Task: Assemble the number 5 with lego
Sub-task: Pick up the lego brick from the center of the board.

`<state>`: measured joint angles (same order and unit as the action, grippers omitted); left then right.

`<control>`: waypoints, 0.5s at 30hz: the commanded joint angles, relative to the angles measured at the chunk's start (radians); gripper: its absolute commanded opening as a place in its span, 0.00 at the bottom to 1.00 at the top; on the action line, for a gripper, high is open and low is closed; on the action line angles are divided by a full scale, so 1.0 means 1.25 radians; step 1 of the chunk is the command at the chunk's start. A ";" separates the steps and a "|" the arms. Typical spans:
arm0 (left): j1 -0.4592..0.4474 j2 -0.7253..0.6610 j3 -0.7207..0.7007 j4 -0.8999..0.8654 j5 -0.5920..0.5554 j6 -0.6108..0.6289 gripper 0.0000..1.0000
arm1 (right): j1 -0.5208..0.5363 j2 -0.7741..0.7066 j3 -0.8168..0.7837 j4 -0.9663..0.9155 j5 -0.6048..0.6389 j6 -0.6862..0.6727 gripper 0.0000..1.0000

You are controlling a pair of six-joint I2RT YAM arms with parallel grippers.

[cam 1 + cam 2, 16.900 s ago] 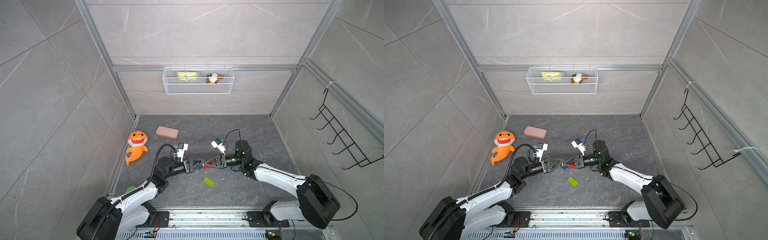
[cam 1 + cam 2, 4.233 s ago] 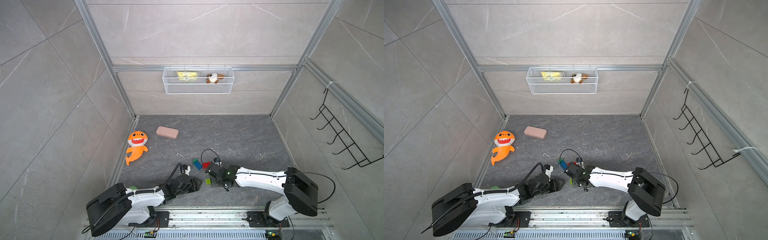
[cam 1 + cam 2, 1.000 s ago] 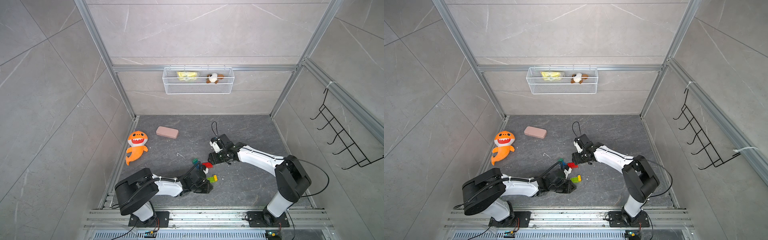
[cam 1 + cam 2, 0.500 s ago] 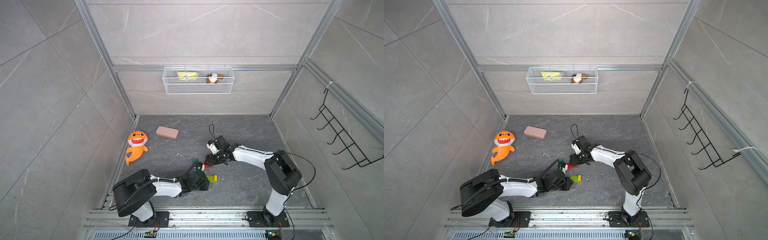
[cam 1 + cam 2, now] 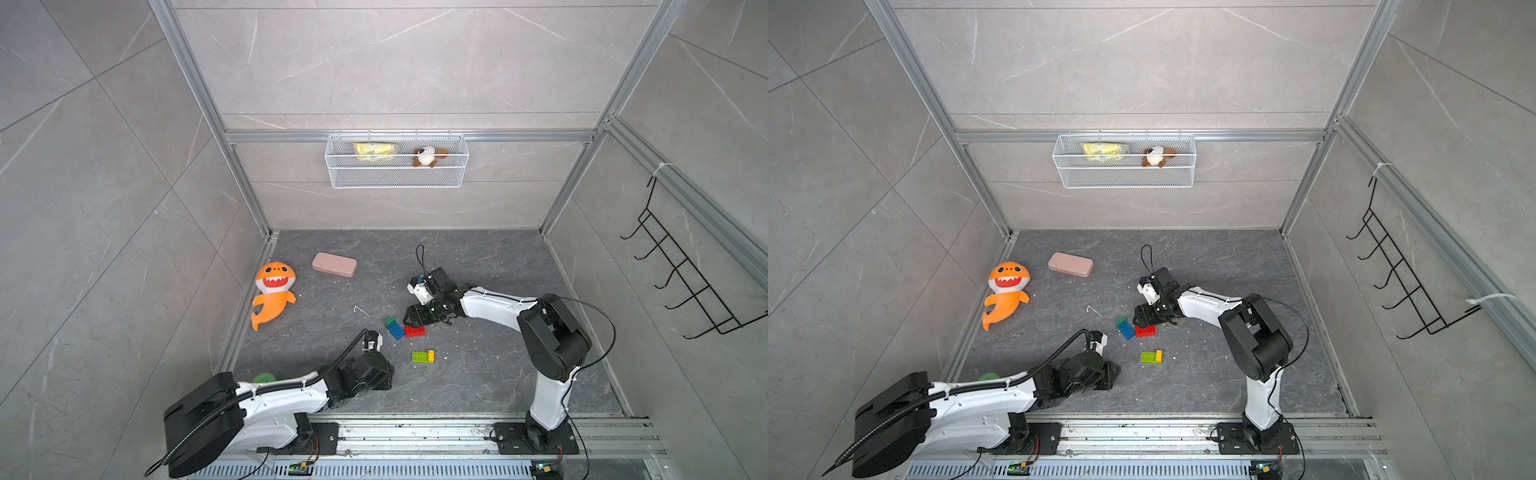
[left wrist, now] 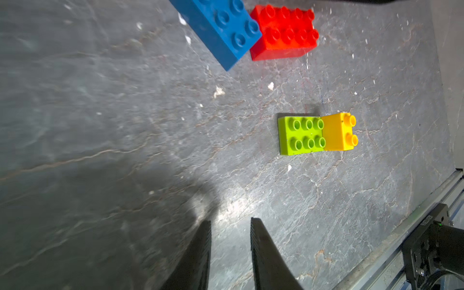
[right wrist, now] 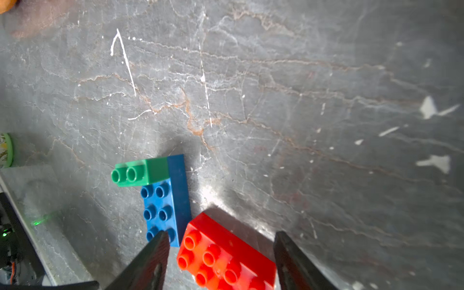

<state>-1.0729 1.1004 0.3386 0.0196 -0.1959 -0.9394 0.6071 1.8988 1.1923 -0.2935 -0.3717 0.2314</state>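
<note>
Red brick sits between the right gripper's parted jaws, touching the blue brick. Left gripper, slightly parted, grips nothing.

top views high, overlook whole scene; wrist cams close, both see red brick.

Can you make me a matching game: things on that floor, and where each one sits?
1. yellow brick
2. dark green brick
3. red brick
4. shark toy

A. between the jaws of the right gripper
B. joined to the blue brick
C. near the pink case
D. joined to the lime green brick

Pairs: 1-D, 2-B, 3-A, 4-C
</note>
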 commanded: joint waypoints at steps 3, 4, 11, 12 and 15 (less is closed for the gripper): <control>0.002 -0.082 -0.030 -0.081 -0.061 -0.024 0.33 | 0.002 -0.017 -0.044 0.026 -0.034 0.015 0.68; 0.003 -0.093 -0.036 -0.086 -0.065 -0.028 0.34 | 0.002 -0.028 -0.056 0.028 -0.033 0.018 0.68; 0.004 -0.133 -0.058 -0.102 -0.077 -0.034 0.36 | 0.014 -0.076 -0.118 0.015 -0.023 0.025 0.67; 0.004 -0.132 -0.057 -0.102 -0.077 -0.033 0.36 | 0.020 -0.085 -0.129 0.014 -0.014 0.026 0.67; 0.005 -0.121 -0.055 -0.092 -0.076 -0.031 0.37 | 0.046 -0.105 -0.150 0.001 0.032 0.022 0.67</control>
<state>-1.0725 0.9463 0.2630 -0.0895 -0.2646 -0.9691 0.6342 1.8057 1.0298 -0.2642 -0.3782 0.2504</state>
